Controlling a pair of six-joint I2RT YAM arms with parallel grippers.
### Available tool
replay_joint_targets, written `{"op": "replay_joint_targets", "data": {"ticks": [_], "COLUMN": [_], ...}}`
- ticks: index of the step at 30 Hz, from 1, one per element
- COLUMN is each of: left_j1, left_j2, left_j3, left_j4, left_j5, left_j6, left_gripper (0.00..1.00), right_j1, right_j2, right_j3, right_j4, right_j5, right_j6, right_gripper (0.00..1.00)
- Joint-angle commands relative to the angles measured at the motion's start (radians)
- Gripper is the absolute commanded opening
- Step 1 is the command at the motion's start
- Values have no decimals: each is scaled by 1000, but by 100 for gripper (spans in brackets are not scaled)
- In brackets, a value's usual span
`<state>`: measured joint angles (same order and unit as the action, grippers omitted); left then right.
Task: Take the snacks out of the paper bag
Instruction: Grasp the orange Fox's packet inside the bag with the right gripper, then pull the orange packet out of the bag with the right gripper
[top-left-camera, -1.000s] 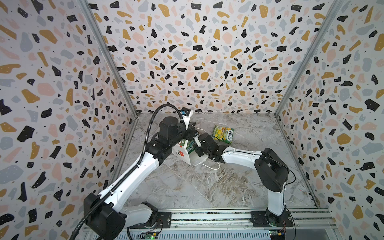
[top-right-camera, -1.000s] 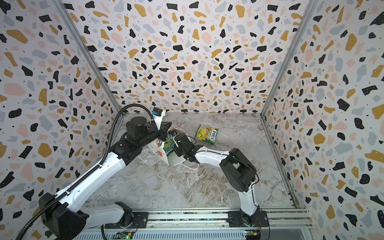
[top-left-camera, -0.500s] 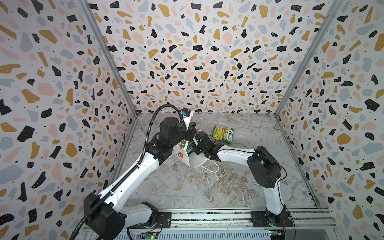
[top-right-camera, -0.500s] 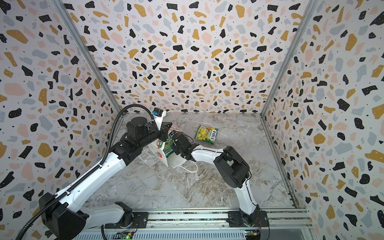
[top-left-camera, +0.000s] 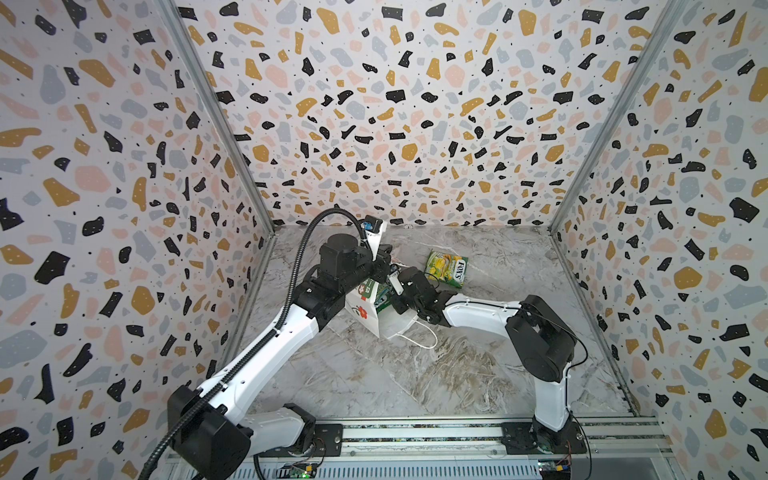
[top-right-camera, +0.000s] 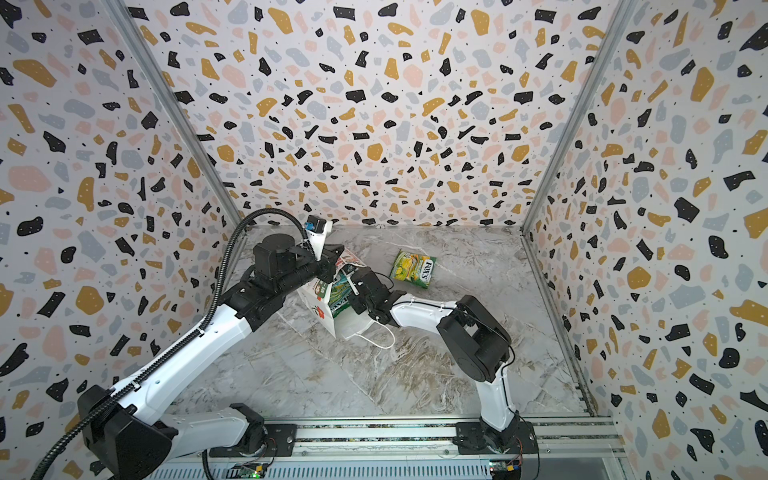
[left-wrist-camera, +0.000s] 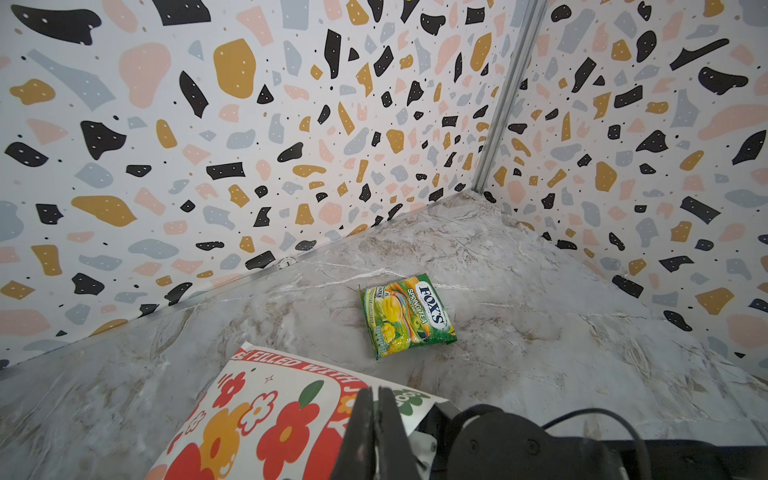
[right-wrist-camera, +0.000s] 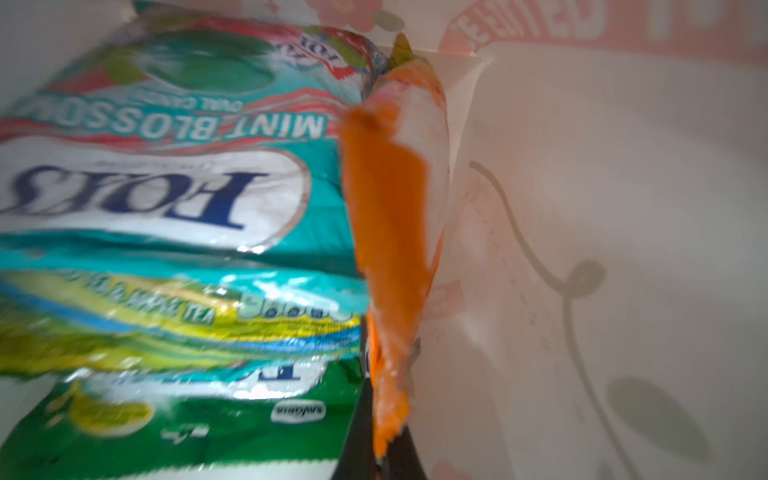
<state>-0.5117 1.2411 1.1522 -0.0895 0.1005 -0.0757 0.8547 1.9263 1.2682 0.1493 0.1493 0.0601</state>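
The white paper bag (top-left-camera: 365, 313) with its red flower lies tipped on the marble floor, mouth toward the right arm. My left gripper (left-wrist-camera: 376, 399) is shut on the bag's upper edge (left-wrist-camera: 270, 415). My right gripper (right-wrist-camera: 384, 453) is inside the bag, shut on the lower corner of an orange snack packet (right-wrist-camera: 390, 208). Beside that packet lie a teal-red packet (right-wrist-camera: 166, 187) and green-yellow ones (right-wrist-camera: 166, 415). One green-yellow packet (top-left-camera: 446, 268) (top-right-camera: 414, 268) (left-wrist-camera: 407, 316) lies on the floor outside the bag, toward the back.
The bag's white cord handle (top-left-camera: 419, 338) trails on the floor in front of the right forearm. Terrazzo-patterned walls (top-left-camera: 395, 124) close in the left, back and right sides. The arm bases sit on a rail (top-left-camera: 415, 432) at the front edge.
My right gripper pushed further into the bag's mouth and its jaws closed on the orange packet. The left arm kept its hold on the bag's edge and has not moved.
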Motion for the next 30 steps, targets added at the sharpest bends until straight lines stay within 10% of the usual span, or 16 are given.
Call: {"op": "replay_joint_targets", "data": {"ticks": [1, 30], "left_j1": [-1, -1], "left_j2": [3, 6], "left_j3": [-1, -7], "left_j4": [59, 72], "left_j5": [-38, -67], "left_j6": [-23, -43], "left_gripper": [0, 0], "right_j1": [-3, 9], "right_j2": [-102, -501], "right_j3": [-37, -138], "right_j4": [4, -233], "right_j5": [-36, -166], "right_j6": [-6, -86], "right_gripper": [0, 0]}}
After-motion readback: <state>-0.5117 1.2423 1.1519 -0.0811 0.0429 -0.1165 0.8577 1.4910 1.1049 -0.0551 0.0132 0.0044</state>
